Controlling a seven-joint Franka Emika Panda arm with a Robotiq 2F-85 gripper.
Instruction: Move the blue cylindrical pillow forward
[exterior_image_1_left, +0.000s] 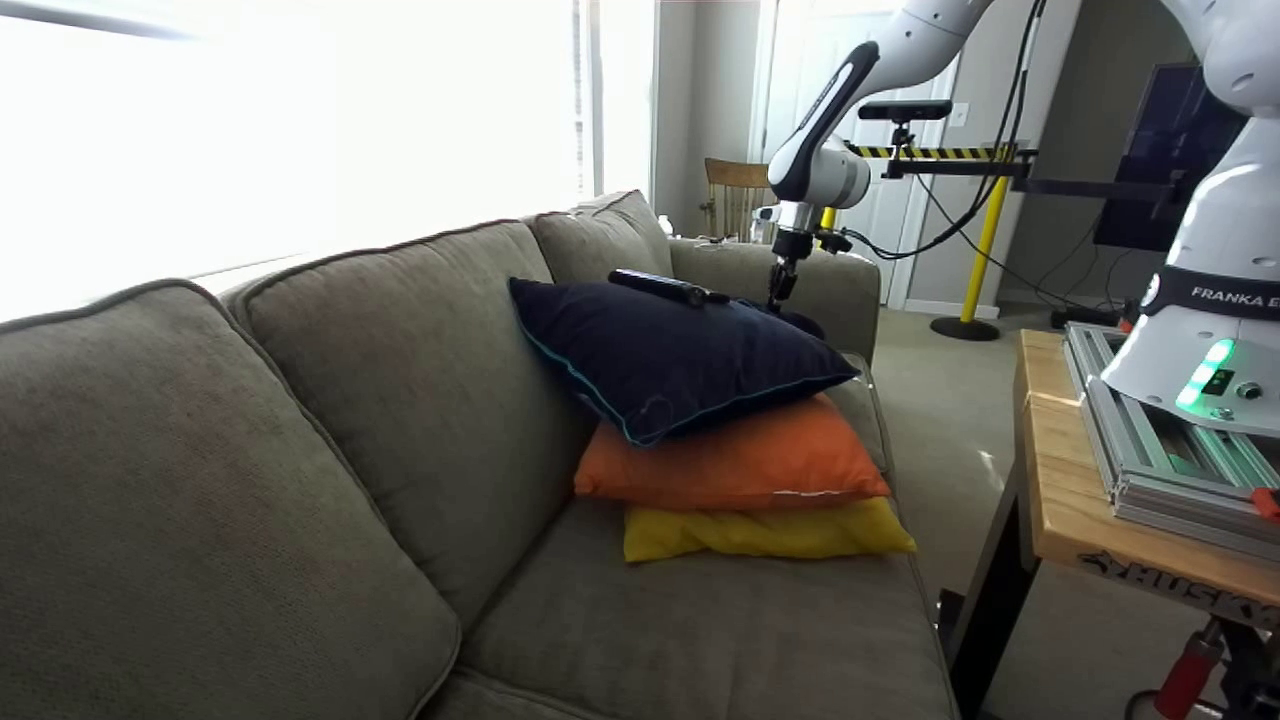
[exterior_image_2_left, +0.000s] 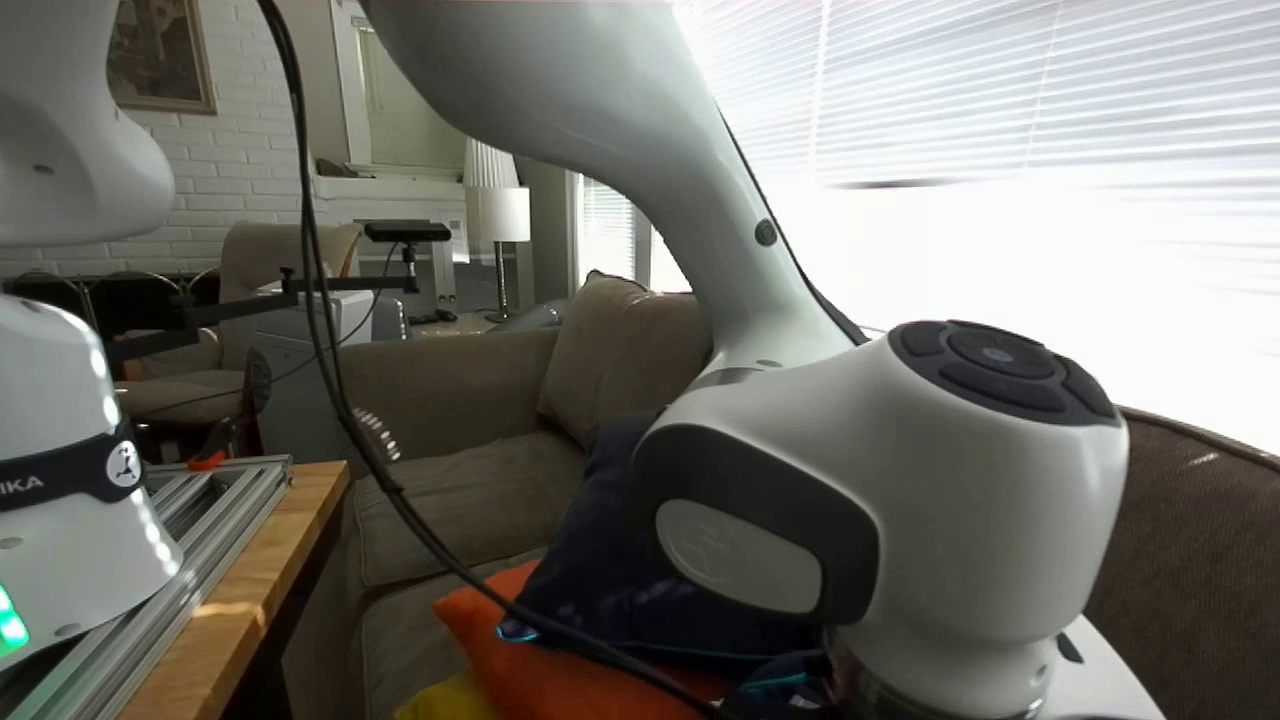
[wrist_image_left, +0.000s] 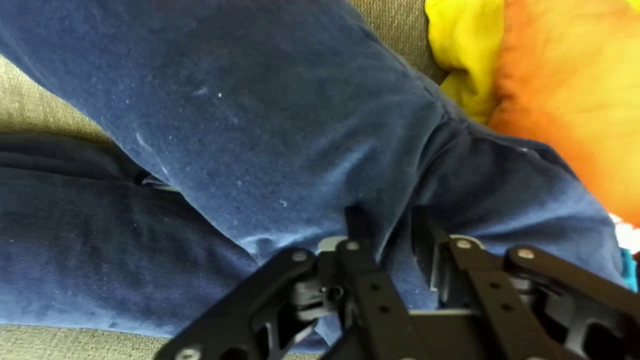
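The blue cylindrical pillow (wrist_image_left: 280, 115) is a dark navy fabric roll that crosses the wrist view diagonally. My gripper (wrist_image_left: 385, 220) has its two fingers partly closed with a fold of this navy fabric between them, near one end of the roll; wrinkles run out from the fingertips. In an exterior view the gripper (exterior_image_1_left: 778, 290) points down behind the large navy square cushion (exterior_image_1_left: 680, 350), and only a dark round bit of the pillow (exterior_image_1_left: 806, 324) shows there. In an exterior view the robot's wrist hides the gripper.
An orange cushion (exterior_image_1_left: 730, 460) and a yellow cushion (exterior_image_1_left: 770, 530) lie stacked under the square one on the sofa (exterior_image_1_left: 740, 640). A black elongated object (exterior_image_1_left: 660, 287) rests on top. Another navy fabric piece (wrist_image_left: 100, 250) lies beside the roll. The sofa arm (exterior_image_1_left: 835, 290) stands behind.
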